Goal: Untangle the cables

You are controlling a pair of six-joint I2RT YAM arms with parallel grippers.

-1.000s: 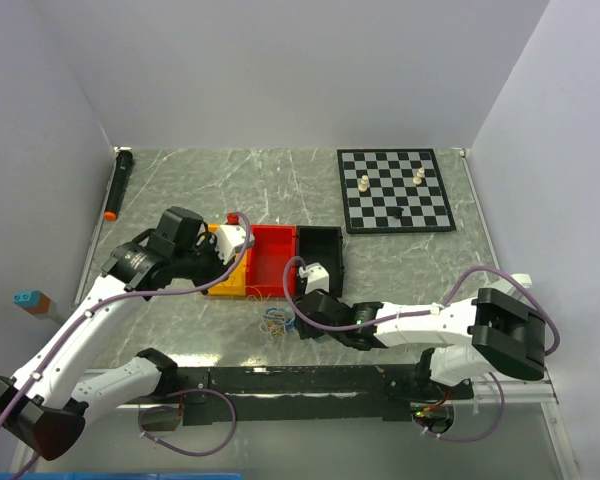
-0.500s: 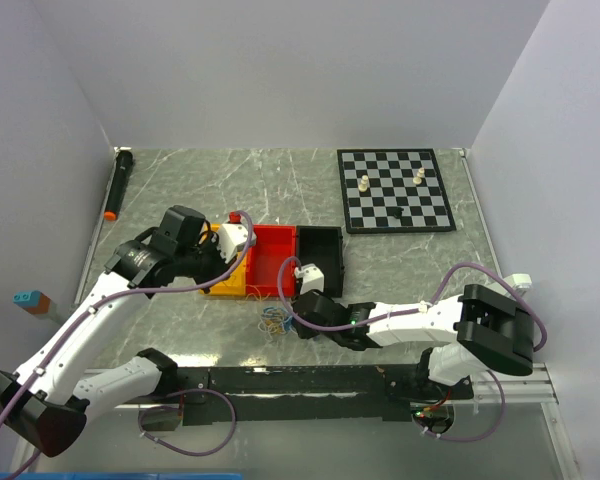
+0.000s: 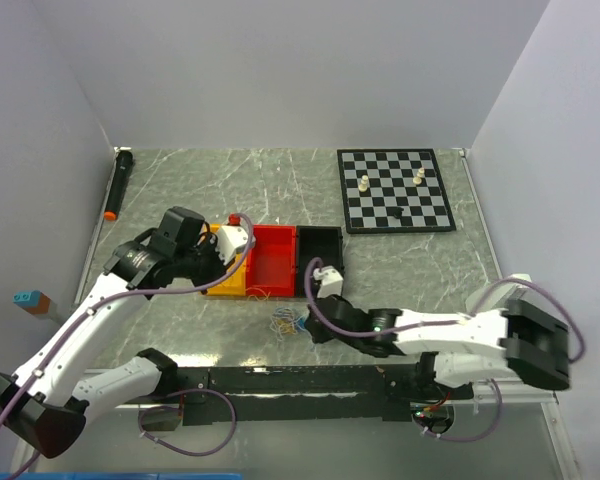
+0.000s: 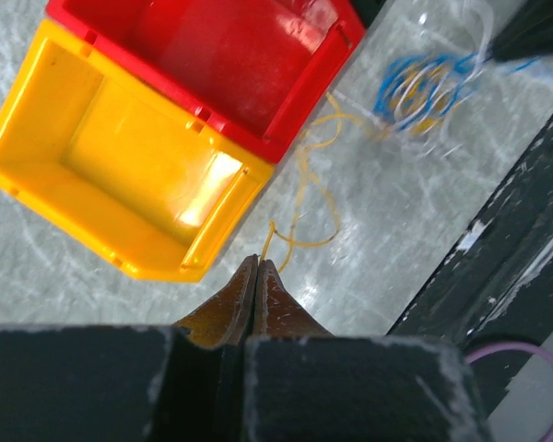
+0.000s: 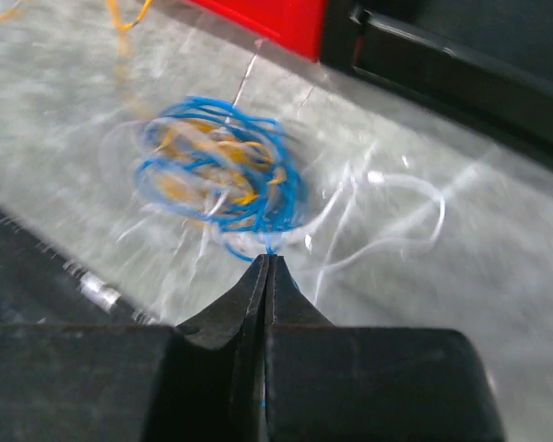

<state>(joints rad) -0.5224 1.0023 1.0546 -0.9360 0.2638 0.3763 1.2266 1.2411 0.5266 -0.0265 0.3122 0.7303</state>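
The cables are a small clump point(image 5: 217, 180) of blue, yellow-orange and white curly wire on the table, just in front of the bins point(image 3: 283, 320). My right gripper point(image 5: 267, 260) is shut on a blue strand at the clump's near edge, and white loops point(image 5: 396, 216) trail off to the right. One yellow cable point(image 4: 306, 198) runs loose from the clump past the red bin's corner towards my left gripper point(image 4: 259, 262). That gripper is shut but empty, well above the table, close to the yellow bin point(image 4: 111, 166).
Yellow point(image 3: 226, 287), red point(image 3: 273, 258) and black point(image 3: 320, 248) bins stand side by side mid-table. A chessboard point(image 3: 395, 205) with a few pieces lies at the back right. A black marker with an orange tip point(image 3: 118, 183) lies along the left wall.
My right gripper has closed on the blue strand, and that arm has swung its elbow to the right. The clump has shifted slightly right. The left arm has barely moved.
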